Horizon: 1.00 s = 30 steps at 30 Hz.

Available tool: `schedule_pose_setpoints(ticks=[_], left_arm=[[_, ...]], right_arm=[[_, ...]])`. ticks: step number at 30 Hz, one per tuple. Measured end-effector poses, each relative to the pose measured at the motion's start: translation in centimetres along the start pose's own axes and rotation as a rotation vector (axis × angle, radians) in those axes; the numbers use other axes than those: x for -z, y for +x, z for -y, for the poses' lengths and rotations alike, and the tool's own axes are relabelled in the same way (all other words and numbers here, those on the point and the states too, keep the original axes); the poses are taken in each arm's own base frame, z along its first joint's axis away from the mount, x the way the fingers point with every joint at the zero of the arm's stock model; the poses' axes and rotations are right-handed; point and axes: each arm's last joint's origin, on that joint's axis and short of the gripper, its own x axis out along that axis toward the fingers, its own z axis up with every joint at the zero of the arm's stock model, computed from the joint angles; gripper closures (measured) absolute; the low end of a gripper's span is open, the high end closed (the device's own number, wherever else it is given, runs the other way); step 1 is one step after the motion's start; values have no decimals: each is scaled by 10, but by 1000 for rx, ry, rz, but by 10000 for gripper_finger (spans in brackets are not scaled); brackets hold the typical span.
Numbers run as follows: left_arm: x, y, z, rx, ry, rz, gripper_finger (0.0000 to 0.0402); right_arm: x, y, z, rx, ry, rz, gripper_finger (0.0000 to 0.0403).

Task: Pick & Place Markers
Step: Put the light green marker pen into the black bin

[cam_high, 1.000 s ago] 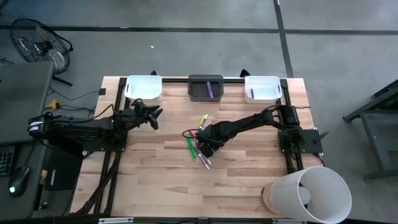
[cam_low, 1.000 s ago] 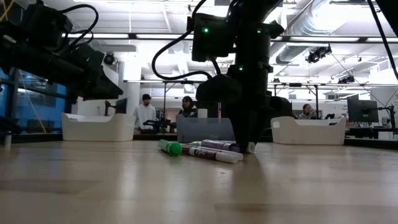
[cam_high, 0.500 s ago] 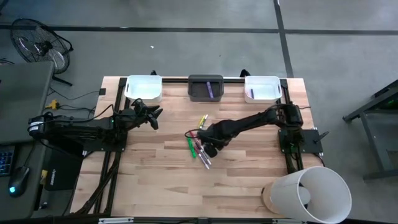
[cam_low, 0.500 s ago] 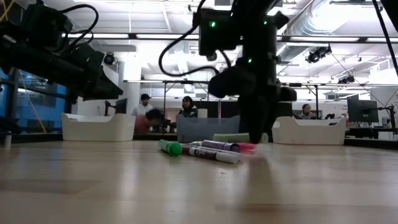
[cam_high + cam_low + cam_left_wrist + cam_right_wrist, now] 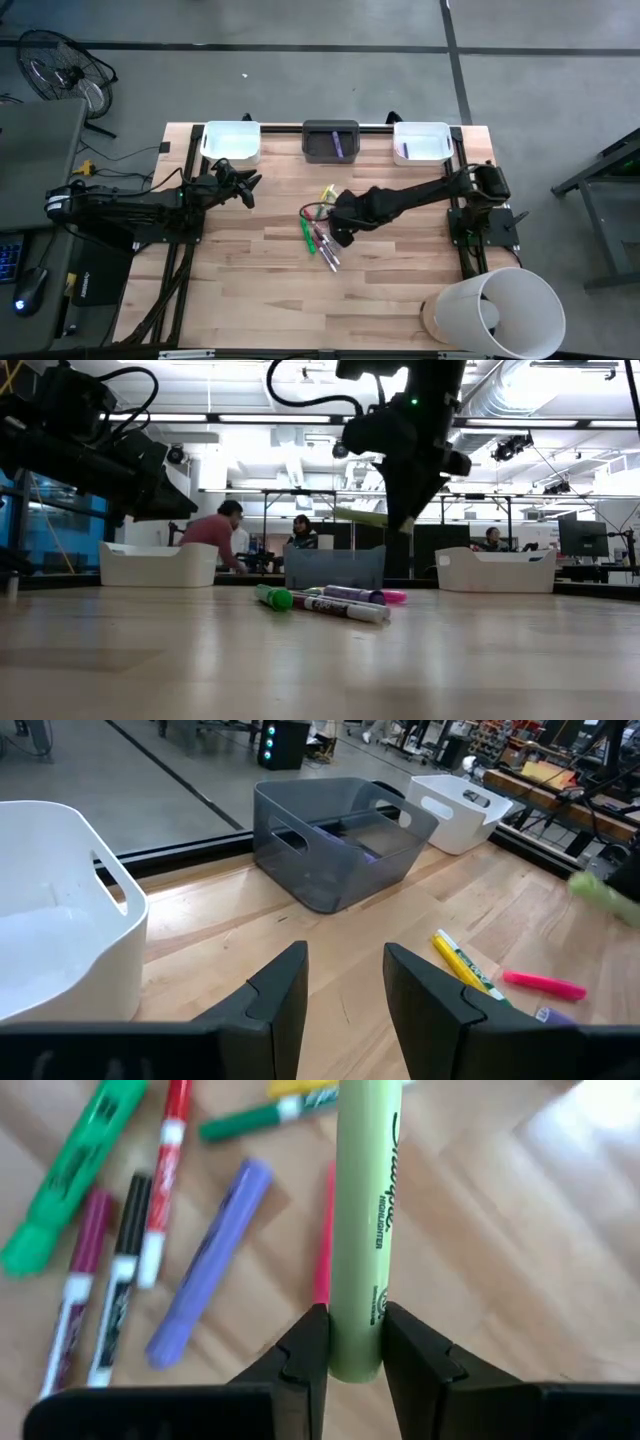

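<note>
One smooth cylindrical yellow-green marker (image 5: 362,1220) pinched by R gripper (image 5: 348,1342) above wood-grain table (image 5: 250,290).

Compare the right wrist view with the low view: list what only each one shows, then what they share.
Only the right wrist view: the right gripper shut on the yellow-green highlighter, its printed label readable, and a lavender marker lying on the wood.

Only the low view: three bins, including the grey bin, people in the room behind, and the left arm raised.

Both: the lifted highlighter, and the loose markers on the table, among them the green marker.
</note>
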Motion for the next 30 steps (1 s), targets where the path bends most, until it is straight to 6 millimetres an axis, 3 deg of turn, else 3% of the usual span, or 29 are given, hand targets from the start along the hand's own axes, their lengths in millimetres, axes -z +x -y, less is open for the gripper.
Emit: schedule_pose_setpoints(ticks=[7, 17, 24, 30], left_arm=[[0, 0, 0, 0, 0, 0, 271], [0, 0, 0, 0, 0, 0, 271], [0, 0, 0, 0, 0, 0, 271], [0, 0, 0, 0, 0, 0, 271]], right_arm=[[-37, 7, 21, -32, -2, 112, 332], [-103, 29, 76, -117, 60, 271, 330], [-125, 37, 109, -106, 80, 322, 329], [-133, 43, 132, -40, -72, 326, 328]])
